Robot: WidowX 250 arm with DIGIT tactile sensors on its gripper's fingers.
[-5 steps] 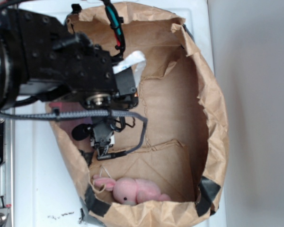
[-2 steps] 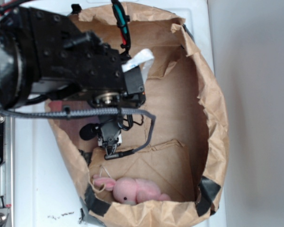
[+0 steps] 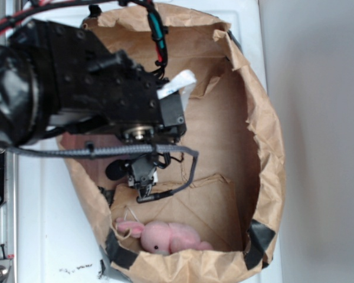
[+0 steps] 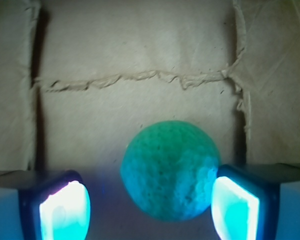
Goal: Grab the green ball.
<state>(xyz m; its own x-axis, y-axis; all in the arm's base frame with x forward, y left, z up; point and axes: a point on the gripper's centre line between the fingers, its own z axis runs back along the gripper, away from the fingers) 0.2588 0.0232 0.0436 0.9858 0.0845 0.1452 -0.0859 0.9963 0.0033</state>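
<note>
The green ball [image 4: 170, 170] lies on the brown paper floor, round and textured, lit by the glow of the pads. It sits between the two fingers of my gripper [image 4: 149, 207], close to the right pad [image 4: 235, 210] and apart from the left pad [image 4: 64, 210]. The jaws stand open, wider than the ball. In the exterior view my gripper [image 3: 144, 190] points down inside the paper bag [image 3: 265, 135], and the arm hides the ball there.
A pink plush bunny [image 3: 165, 237] lies at the bag's near end, just below the gripper. The torn bag walls rise on all sides. A black cable [image 3: 183, 171] loops beside the wrist. A white surface [image 3: 47, 236] lies outside the bag.
The arm has shifted to the right and slightly toward the bunny inside the bag. The bunny has not moved.
</note>
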